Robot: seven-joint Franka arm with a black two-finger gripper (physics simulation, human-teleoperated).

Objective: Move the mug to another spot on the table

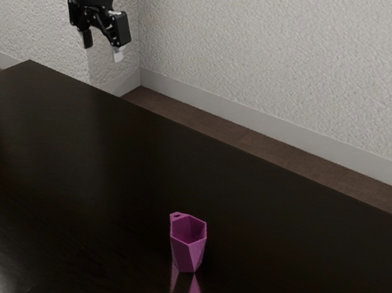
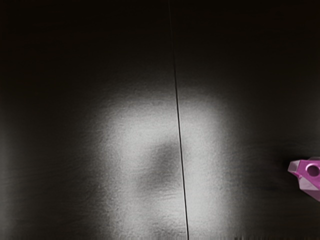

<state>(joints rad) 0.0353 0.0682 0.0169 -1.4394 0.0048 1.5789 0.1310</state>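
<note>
Spanning the exterior view, dark table (image 1: pixel 63 169) has open surface out to every edge. Gripper (image 1: pixel 103 47) hangs high near the far edge, fingers apart, holding nothing. Purple mug (image 1: pixel 187 242) stands upright mid-table, well apart from it; the wrist view cuts the mug (image 2: pixel 306 174) off.

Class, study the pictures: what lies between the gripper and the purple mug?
Nothing stands there. In the exterior view, only a bare stretch of dark table lies between the raised, open gripper and the upright mug.
</note>
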